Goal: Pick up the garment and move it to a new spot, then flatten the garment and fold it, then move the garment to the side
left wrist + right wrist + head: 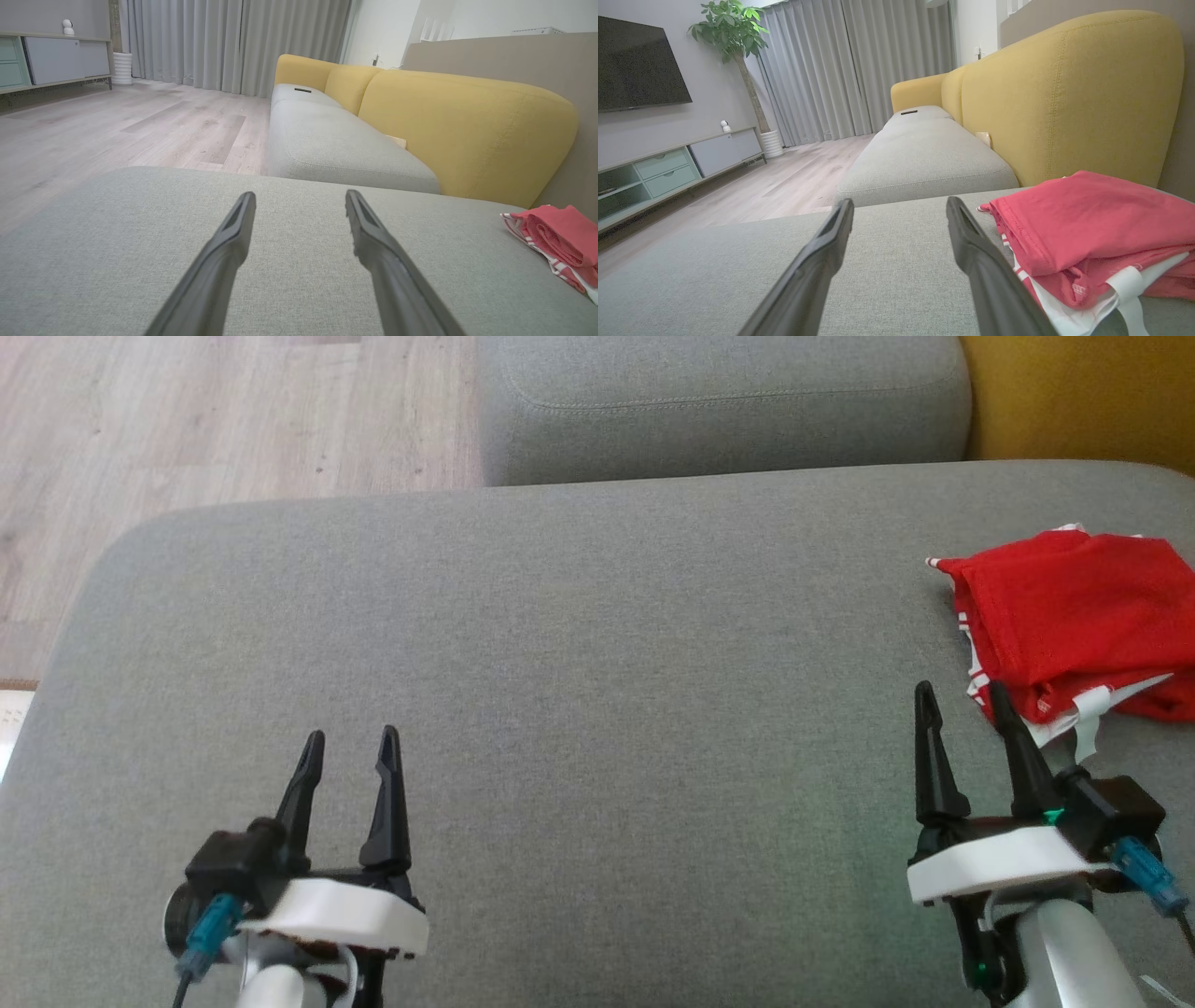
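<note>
Head view | garment [1074,616] lies folded at the right edge of the grey cushion [597,663], apparently set aside as asked | your 2 claws, left gripper [352,734] and right gripper [962,688], stand apart, empty, work seemingly done.

Matt red cloth garment [1074,616]

Head camera looks down on the grey cushion [560,663] — both wrist cameras skim it low, facing the yellow backrest [467,121].

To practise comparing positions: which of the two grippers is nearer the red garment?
The right gripper: it stands just beside the garment, while the left gripper is far off across the grey cushion.
</note>
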`<state>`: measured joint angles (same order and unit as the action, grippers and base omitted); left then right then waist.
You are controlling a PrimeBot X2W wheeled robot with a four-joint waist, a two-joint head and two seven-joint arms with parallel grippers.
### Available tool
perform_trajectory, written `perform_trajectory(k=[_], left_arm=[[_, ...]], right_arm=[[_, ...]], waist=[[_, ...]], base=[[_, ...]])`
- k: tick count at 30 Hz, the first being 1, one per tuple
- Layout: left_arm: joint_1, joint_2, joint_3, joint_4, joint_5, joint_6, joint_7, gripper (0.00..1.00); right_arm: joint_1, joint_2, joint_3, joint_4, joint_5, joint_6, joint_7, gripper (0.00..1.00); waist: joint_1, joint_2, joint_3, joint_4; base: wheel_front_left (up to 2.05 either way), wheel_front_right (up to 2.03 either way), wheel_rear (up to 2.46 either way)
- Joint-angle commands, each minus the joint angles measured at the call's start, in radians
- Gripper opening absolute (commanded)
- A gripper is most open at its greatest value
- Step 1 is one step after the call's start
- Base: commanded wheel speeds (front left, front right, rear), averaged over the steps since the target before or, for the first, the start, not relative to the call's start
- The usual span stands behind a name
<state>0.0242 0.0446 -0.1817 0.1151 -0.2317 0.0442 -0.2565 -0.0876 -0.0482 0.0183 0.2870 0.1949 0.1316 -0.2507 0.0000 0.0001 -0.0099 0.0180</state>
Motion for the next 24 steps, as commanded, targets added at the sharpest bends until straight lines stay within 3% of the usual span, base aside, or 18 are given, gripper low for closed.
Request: perform_trajectory(k=[1, 24], left_arm=[[-0.036, 0.006, 0.036, -0.035, -0.016, 0.003, -0.005, 1.0], [-0.028, 0.006, 0.056, -0.04, -0.065, -0.018, -0.005, 1.0]], right_arm=[[-0.016, -0.002, 0.023, -0.034, 0.002, -0.001, -0.011, 1.0], [-0.017, -0.002, 0.032, -0.024, 0.019, -0.001, -0.011, 1.0]], waist=[[0.0, -0.0001, 0.0, -0.001], [0.0, -0.0001, 0.001, -0.001]], base=[[0.0, 0.0, 0.0], [0.0, 0.0, 0.0]])
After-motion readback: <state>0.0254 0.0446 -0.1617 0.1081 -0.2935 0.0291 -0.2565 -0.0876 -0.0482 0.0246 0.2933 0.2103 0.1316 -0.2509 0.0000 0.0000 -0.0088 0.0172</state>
